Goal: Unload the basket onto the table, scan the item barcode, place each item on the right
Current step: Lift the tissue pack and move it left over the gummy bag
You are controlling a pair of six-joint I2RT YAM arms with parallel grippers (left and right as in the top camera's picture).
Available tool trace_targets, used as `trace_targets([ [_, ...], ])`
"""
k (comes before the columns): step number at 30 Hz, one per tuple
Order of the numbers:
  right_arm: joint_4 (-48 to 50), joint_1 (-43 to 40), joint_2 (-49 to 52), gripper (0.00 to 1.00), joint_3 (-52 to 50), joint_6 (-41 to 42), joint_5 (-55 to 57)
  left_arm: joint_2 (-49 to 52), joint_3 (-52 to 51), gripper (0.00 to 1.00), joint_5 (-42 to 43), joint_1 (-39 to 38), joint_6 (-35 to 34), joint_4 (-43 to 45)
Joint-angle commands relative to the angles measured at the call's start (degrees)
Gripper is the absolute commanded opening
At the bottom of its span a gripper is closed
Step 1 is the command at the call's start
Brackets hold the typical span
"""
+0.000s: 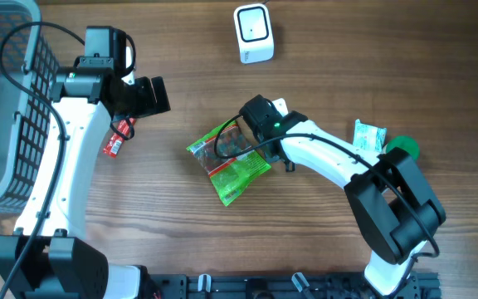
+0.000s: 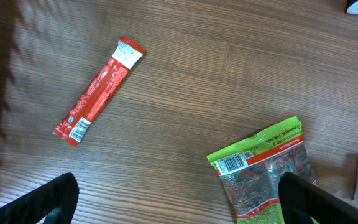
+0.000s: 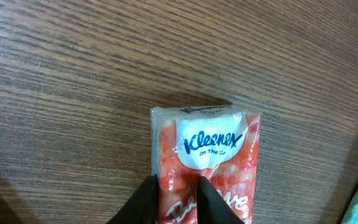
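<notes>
A red-and-white soft plastic Kleenex tissue pack (image 3: 207,149) lies flat on the wood at the lower centre of the right wrist frame. Its blue logo faces up, and the right gripper (image 3: 177,185) pinches its wrapper between black fingertips. A white boxy barcode scanner (image 1: 253,33) stands at the upper centre of the overhead frame, well apart.

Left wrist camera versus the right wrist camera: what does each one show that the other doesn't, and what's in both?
Left wrist only: a red stick packet, a green snack bag with its barcode facing up, and the open left gripper.
Right wrist only: a clear look at a Kleenex tissue pack, with the right gripper pinched on it. A pale scrap at the left wrist view's right edge might be that pack; I can't tell.
Both: the wooden table.
</notes>
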Motion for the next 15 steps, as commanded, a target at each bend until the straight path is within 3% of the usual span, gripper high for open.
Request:
trace_targets([
  [1,-0.07,0.02,1.33,0.04,-0.57,0.20,1.57,0.04,0.00,1.00,0.46,-0.04,-0.15,0.15],
  [10,-1.66,0.00,-7.82,0.04,3.50,-0.42,-2.36,0.04,0.00,1.00,0.46,-0.04,-0.13,0.15],
  [15,-6.64,-2.51,-15.63,0.04,9.14,-1.49,-13.31,0.04,0.00,1.00,0.46,-0.04,-0.13,0.15],
])
